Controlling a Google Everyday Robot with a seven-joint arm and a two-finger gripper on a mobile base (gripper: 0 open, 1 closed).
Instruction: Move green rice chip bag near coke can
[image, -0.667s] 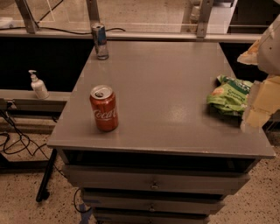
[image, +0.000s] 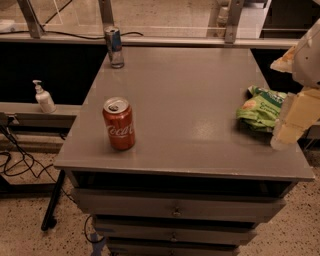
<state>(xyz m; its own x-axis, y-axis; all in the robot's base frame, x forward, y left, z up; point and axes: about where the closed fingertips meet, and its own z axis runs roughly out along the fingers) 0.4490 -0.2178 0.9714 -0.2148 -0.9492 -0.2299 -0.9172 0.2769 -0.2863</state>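
The green rice chip bag (image: 261, 107) lies crinkled on the right side of the grey tabletop (image: 190, 90), close to the right edge. The coke can (image: 119, 123) stands upright near the front left of the table, red with white script and a silver top. My gripper (image: 286, 131) comes in from the right edge of the view, cream-coloured, just right of the bag and overlapping its right end. It points down toward the table's right edge. The bag and the can are far apart, about a table-width.
A slim blue-and-silver can (image: 114, 46) stands at the table's back left corner. A white pump bottle (image: 44, 97) sits on a lower ledge to the left. Drawers (image: 175, 207) are below the tabletop. Cables lie on the floor at left.
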